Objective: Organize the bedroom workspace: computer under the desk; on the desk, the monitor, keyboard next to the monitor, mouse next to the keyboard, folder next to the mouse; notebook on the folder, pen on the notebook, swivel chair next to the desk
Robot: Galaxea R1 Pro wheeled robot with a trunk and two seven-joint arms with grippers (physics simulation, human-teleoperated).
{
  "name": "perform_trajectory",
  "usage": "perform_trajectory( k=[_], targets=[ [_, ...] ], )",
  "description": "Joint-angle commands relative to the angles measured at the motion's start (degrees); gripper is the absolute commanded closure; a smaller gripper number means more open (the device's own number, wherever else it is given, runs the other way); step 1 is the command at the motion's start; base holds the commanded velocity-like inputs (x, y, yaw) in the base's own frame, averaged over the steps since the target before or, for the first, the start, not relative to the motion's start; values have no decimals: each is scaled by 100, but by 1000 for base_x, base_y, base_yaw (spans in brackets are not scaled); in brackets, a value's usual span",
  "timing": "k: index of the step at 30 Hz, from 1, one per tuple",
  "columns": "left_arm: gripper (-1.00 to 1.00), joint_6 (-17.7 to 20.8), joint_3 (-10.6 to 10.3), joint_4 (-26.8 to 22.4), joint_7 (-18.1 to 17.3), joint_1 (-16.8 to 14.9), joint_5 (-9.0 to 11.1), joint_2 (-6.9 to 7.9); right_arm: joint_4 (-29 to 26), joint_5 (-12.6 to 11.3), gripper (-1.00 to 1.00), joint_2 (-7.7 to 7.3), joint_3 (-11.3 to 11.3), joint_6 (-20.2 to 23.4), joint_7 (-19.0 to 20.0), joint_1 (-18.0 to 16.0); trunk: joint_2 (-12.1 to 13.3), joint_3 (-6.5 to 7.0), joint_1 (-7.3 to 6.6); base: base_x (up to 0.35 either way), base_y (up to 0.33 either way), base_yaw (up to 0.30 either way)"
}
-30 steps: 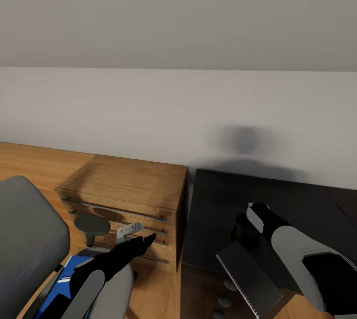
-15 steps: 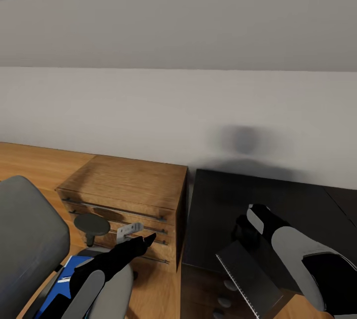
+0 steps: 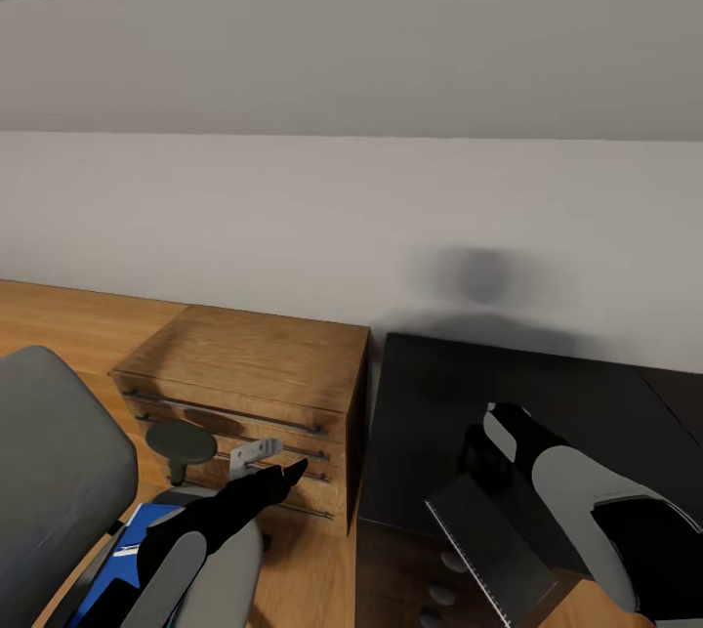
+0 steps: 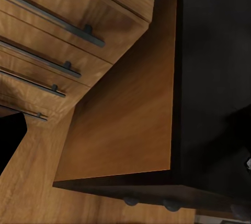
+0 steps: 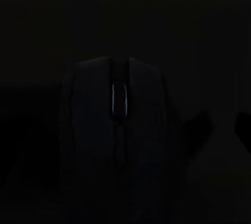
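right hand [image 3: 480, 457] over desk [image 3: 430, 394], mouse [image 5: 119, 130] right below it.

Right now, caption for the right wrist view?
Dim close-up of the mouse on the black desk.

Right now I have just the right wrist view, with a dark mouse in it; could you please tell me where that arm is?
Observer: The right gripper is over the black desk, near its left end.
Operator: Thank you. Where is the folder?
Observer: The blue folder lies on the seat of the swivel chair, to the robot's left.
Operator: And the other arm?
Observer: The left gripper hangs in front of the wooden cabinet drawers.
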Motion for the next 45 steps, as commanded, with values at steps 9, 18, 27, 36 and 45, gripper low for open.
perform_trajectory(
  k=[9, 18, 27, 36, 45],
  targets=[
    [-100, 5, -11, -9, 57, -6, 60, 4, 145, -123, -100, 12, 26, 45, -9, 3, -3, -8, 1, 0, 0, 0],
    [-100, 5, -17, -7, 57, -6, 67, 3, 146, -122, 100, 9, 23, 44, -9, 3, -3, -8, 1, 0, 0, 0],
    [-100, 5, -19, -6, 57, -6, 61, 2, 124, -122, 100, -3, 16, 35, 16, 3, -3, -8, 1, 0, 0, 0],
    [-100, 5, -19, -5, 57, -6, 63, 2, 112, -122, 100, -11, 16, 30, 23, 3, -3, -8, 1, 0, 0, 0],
    [-100, 0, -19, 10, 48, -6, 69, 3, 84, -125, 100, -26, 16, 26, 26, 3, 157, 64, -87, 0, 0, 0]
  ],
)
